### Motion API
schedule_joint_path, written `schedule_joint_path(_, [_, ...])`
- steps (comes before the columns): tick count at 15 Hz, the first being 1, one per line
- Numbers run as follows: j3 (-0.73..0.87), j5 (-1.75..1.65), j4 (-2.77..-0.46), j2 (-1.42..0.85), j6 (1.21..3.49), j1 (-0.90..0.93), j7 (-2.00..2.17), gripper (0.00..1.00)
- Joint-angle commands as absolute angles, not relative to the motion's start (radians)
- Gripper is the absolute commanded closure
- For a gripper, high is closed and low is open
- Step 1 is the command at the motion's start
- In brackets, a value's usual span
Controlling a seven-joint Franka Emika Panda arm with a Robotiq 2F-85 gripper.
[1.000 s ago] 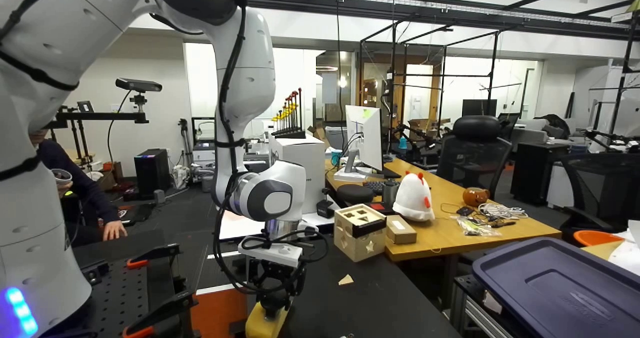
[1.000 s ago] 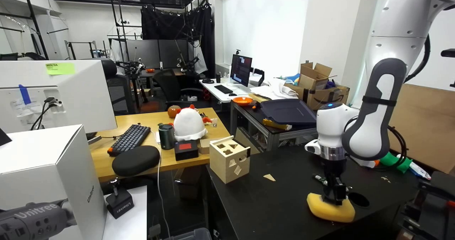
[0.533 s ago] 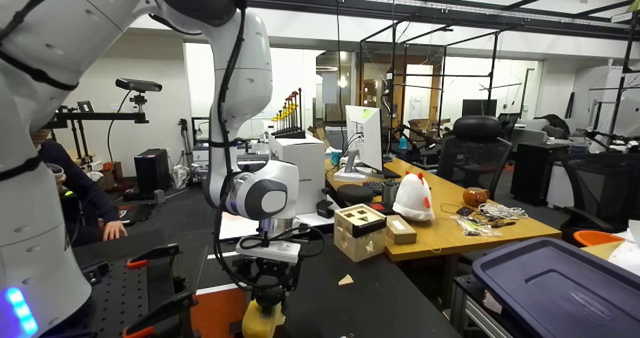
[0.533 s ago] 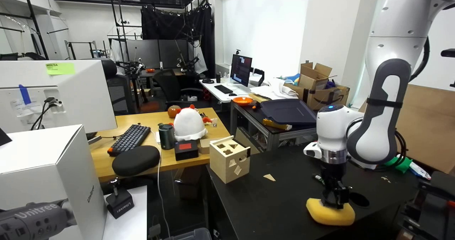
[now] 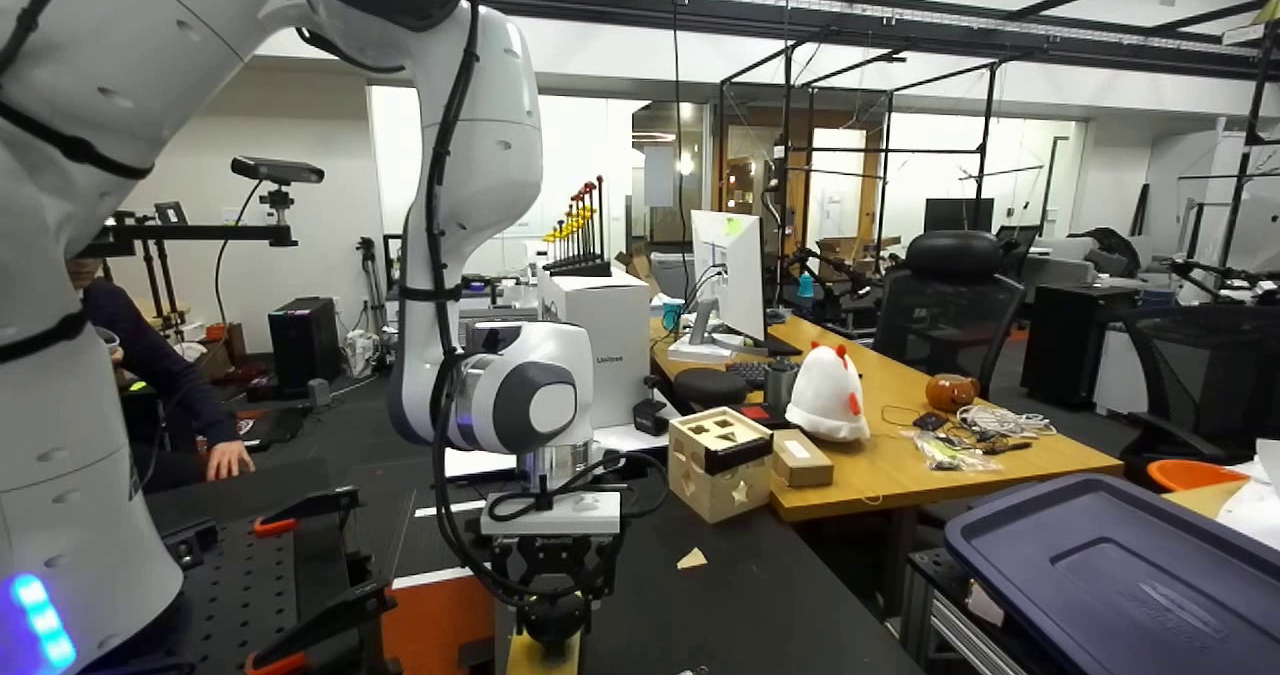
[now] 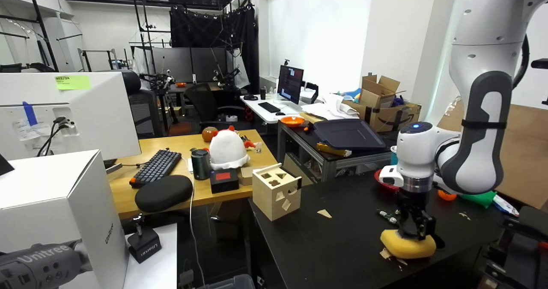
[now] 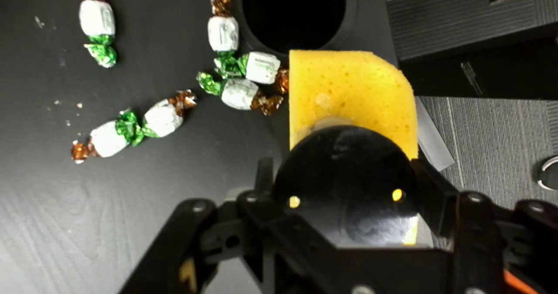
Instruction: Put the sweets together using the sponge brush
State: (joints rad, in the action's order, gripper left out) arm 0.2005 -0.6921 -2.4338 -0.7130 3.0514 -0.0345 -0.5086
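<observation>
Just beside the sponge brush (image 7: 355, 89), three wrapped sweets (image 7: 239, 93), others farther off, gripper (image 7: 344, 178) clamping the brush.

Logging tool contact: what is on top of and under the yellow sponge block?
On the yellow sponge block sits a black rounded handle, held by the gripper. Flat tan scraps show by the sponge's edge; anything underneath is covered.
</observation>
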Motion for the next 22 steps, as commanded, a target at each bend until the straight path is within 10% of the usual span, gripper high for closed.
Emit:
schedule_joint_path(1, [0.243,-0.754,-2.492,-0.662,3.086,-0.029,-0.538,0.48])
schedule_joint_path(22, [0.259,-0.843,-2.229,-0.718,2.962,-0.126,-0.496,0.48])
